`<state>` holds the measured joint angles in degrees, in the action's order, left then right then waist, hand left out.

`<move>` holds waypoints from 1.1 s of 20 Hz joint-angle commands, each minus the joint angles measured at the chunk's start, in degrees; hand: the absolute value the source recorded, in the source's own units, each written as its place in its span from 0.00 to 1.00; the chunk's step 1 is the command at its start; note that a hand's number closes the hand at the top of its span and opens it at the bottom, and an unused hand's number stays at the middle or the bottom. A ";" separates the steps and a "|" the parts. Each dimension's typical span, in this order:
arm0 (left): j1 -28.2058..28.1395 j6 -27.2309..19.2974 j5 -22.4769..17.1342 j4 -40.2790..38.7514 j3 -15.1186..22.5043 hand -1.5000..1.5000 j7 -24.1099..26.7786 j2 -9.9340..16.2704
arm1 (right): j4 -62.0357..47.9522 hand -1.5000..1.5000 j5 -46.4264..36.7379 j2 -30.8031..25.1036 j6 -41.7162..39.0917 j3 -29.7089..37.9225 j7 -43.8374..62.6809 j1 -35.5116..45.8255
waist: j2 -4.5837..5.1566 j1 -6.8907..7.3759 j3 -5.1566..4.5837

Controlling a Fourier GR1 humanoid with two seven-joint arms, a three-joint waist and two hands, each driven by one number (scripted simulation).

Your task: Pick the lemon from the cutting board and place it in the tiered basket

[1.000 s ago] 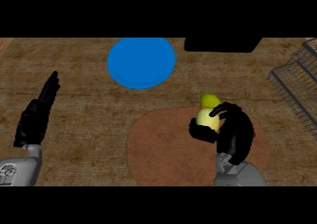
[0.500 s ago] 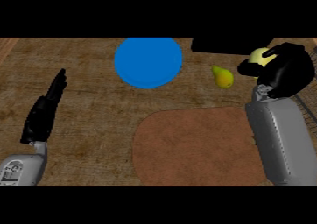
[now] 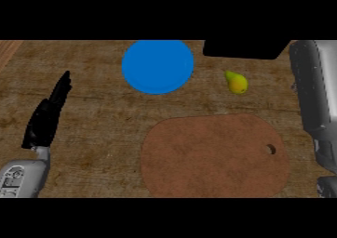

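Note:
A yellow, pear-shaped fruit (image 3: 236,82) lies on the brown counter, beyond the far right corner of the cutting board (image 3: 212,158). The round brown board has nothing on it. Only my right forearm (image 3: 322,107) shows, running up the right edge of the view. Its hand is past the frame's top, so I cannot see what it holds. My left hand (image 3: 47,116) rests open at the left, fingers straight and pointing away, touching nothing. The tiered basket is hidden behind the right forearm.
A blue plate (image 3: 158,66) sits at the back centre, left of the yellow fruit. A black boxy object (image 3: 247,49) stands at the back right. The cutting board has a small hole (image 3: 271,149) near its right rim.
My right hand rose from the cutting board with a yellow thing in its fingers, swung right and went out of view. A yellow fruit now lies on the counter beyond the board.

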<state>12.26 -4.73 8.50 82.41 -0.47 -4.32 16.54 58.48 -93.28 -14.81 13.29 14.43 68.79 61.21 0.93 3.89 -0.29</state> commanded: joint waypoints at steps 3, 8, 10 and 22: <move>-0.37 0.06 -0.32 0.79 -1.04 0.50 -0.39 0.38 | -13.13 1.00 -1.34 -2.61 -1.29 6.11 6.28 11.89 | -0.09 -0.76 0.24; -0.93 -0.18 -0.01 1.13 -0.98 0.50 -0.91 -0.16 | -22.21 1.00 -2.37 -6.40 -2.99 8.47 1.63 14.66 | -0.25 -1.45 0.27; -0.76 -0.10 -0.08 -1.40 -1.13 0.50 0.71 -0.63 | -23.36 1.00 -4.77 -7.93 -6.43 7.98 2.43 15.07 | -0.31 -2.12 0.23; -2.71 0.13 -0.22 1.71 -2.83 0.50 -1.18 0.51 | -27.01 1.00 -9.53 -15.23 -14.68 8.54 -0.89 9.54 | -1.11 -3.78 0.27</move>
<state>10.15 -5.06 8.61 83.27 -2.51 -4.52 16.50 30.10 -103.13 -29.55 2.95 22.70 63.54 72.44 0.20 0.95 -0.04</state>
